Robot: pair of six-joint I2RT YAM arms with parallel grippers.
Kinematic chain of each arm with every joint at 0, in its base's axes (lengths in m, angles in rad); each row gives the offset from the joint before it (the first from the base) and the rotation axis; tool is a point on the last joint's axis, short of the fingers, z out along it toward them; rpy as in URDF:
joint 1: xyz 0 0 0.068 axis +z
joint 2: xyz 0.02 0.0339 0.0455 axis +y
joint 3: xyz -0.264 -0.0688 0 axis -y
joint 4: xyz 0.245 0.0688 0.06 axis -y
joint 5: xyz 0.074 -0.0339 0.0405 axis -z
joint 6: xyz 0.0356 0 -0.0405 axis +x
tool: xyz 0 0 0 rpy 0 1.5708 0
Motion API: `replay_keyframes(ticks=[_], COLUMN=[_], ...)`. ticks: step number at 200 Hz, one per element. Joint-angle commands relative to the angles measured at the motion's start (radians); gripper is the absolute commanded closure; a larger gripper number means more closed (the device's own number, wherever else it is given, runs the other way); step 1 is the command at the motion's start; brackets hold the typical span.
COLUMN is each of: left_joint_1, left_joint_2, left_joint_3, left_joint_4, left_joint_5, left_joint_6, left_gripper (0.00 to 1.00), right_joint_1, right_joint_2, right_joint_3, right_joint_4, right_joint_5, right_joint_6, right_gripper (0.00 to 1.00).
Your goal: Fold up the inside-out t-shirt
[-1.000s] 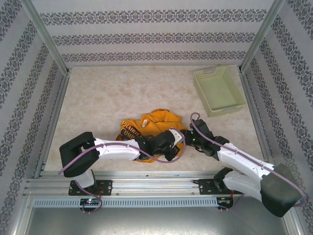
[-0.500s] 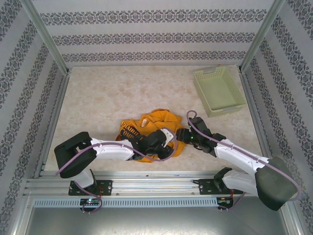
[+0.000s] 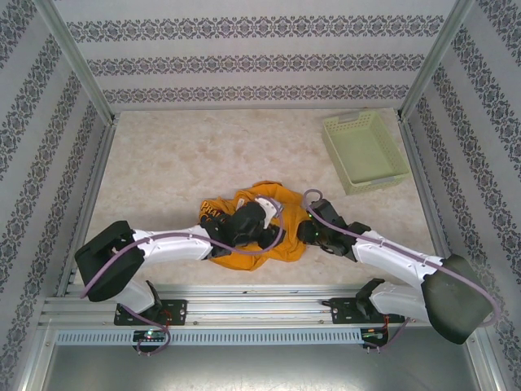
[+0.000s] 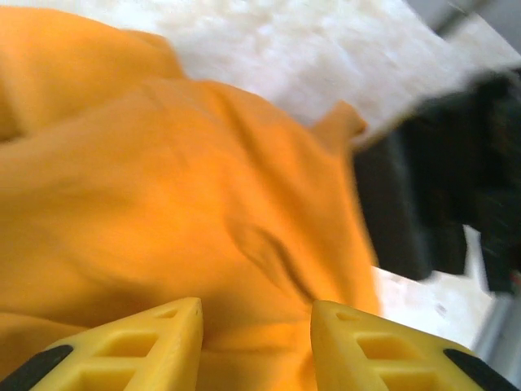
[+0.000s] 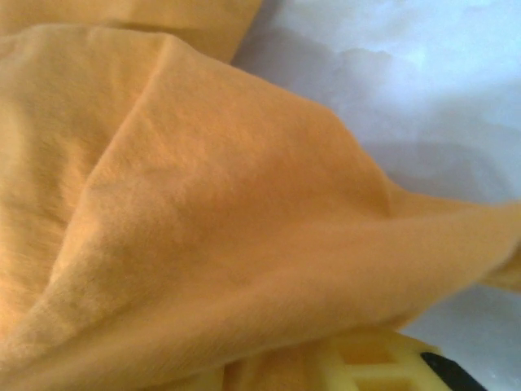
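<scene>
We see one marbled beige table [image 3: 163, 163] with one soft orange t-shirt [image 3: 254, 249] crumpled at its near middle, dark print showing at its left. One pale green perforated tray [image 3: 348, 122] sits far right, well apart. Of the two arms, the left gripper [image 4: 254, 314] spreads ribbed yellow fingers above the cloth. The right gripper [image 3: 304, 231] meets the shirt's right edge, but we cannot tell its grip. A second ago the left gripper was further right.
</scene>
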Motion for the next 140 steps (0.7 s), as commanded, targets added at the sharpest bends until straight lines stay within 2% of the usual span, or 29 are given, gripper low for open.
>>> replay_keyframes(ticks=[1,21,85,95,120,140], left_joint_1=[0.057,0.102,0.176,0.176,0.175,0.173], left_joint_2=[0.05,0.089,0.188,0.19,0.185,0.179], left_joint_3=[0.053,0.072,0.14,0.138,0.122,0.107], left_joint_4=[-0.096,-0.115,-0.179,-0.167,-0.13,-0.108], left_joint_5=[-0.054,-0.047,-0.044,-0.028,0.023,0.043], left_joint_6=[-0.043,-0.07,-0.092,-0.094,-0.11,-0.118], left_gripper=[0.6,0.6,0.6,0.6,0.59,0.59], right_joint_1=[0.006,0.006,0.001,-0.006,-0.01,-0.011], right_joint_2=[-0.013,-0.022,-0.107,-0.121,-0.167,-0.154], right_joint_3=[-0.014,-0.032,-0.048,-0.055,-0.054,-0.055], right_joint_4=[-0.043,-0.027,-0.035,-0.025,0.021,0.089], right_joint_5=[0.042,0.034,0.023,0.001,-0.057,-0.096], right_joint_6=[-0.004,0.008,0.026,0.028,0.035,0.049], right_gripper=[0.79,0.87,0.96,0.91,0.68,0.6])
